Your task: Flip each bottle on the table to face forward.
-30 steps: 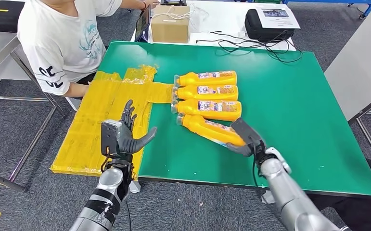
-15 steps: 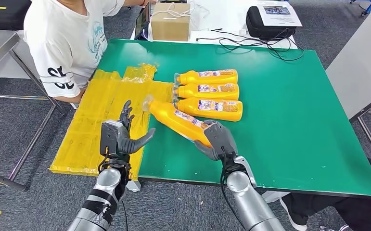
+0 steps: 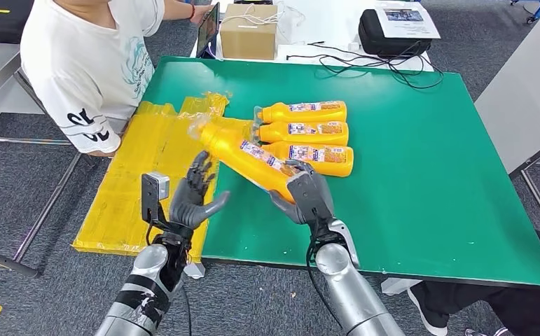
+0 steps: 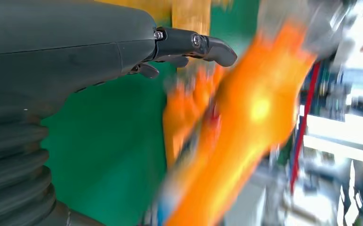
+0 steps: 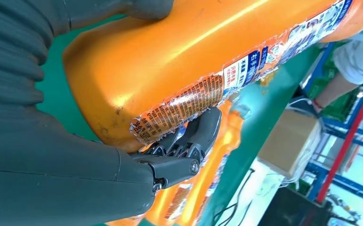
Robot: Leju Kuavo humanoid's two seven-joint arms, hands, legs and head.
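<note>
While three orange bottles lie side by side on the green bench with their labels turned up, the fourth bottle is off the surface, held at a slant above the bench's near left part with its cap end toward the yellow taped sheet. The right hand grips this bottle around its base, fingers wrapped under it and its torn label showing along one side. The left hand hovers just beside it, fingers spread and holding nothing. By my reading, three still wait to be picked up; this first one is on its way to the left hand to be handed over.
</note>
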